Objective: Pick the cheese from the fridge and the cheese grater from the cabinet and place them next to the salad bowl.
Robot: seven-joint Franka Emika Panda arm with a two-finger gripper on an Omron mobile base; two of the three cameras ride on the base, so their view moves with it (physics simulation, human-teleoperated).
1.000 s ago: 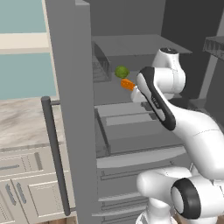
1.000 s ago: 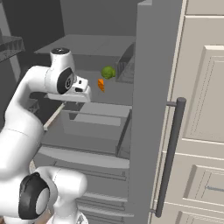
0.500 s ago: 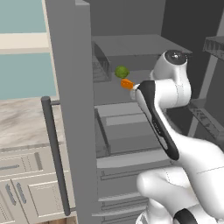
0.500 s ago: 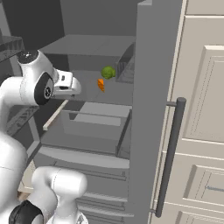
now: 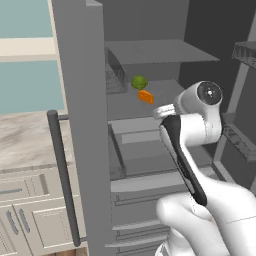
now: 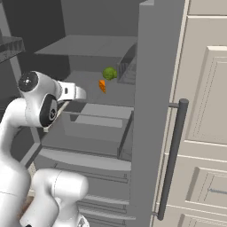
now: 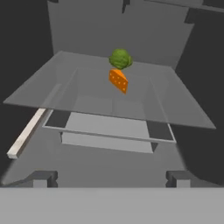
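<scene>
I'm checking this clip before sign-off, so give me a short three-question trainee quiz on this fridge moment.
1. True or false: the cheese lies on a shelf inside the open fridge.
2. In the hand view, what sits just behind the cheese? A) green round ball B) cheese grater C) salad bowl
3. Fill in: the gripper is ____, with nothing between its fingertips.

Key: 1 true; 2 A; 3 open. In the hand view the two fingertips stand far apart, well short of the cheese, which looks centred ahead of them.
</scene>
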